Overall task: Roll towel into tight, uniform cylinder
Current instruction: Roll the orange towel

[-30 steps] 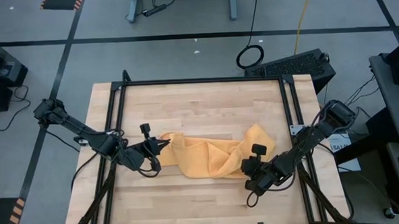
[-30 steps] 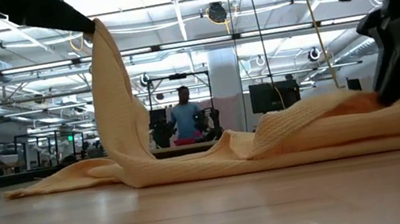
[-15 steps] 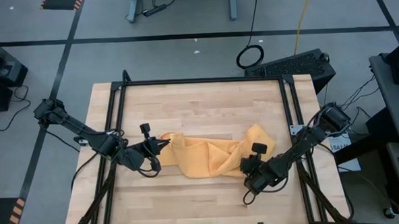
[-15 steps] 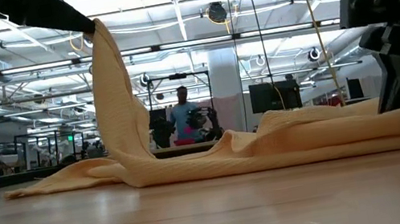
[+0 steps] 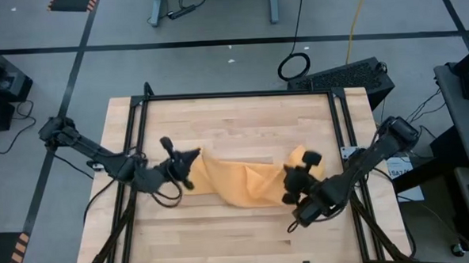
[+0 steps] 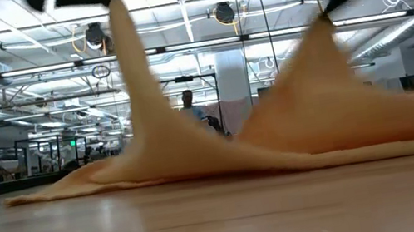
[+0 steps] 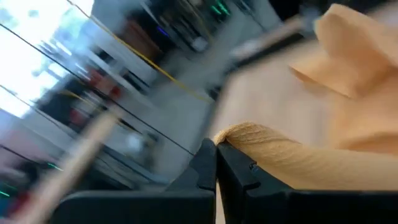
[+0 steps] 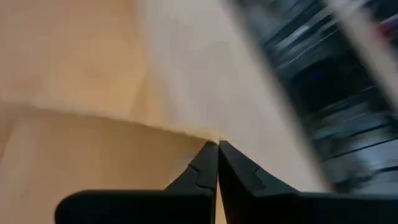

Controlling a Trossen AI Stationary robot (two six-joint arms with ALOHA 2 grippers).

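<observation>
motion blur smears the room (image 7: 93, 93) beyond the table in both wrist views.

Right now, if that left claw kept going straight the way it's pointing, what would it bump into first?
The left gripper, shut on the towel, points across the table toward the right gripper. It would probably meet more towel first; depth is hard to judge.
</observation>
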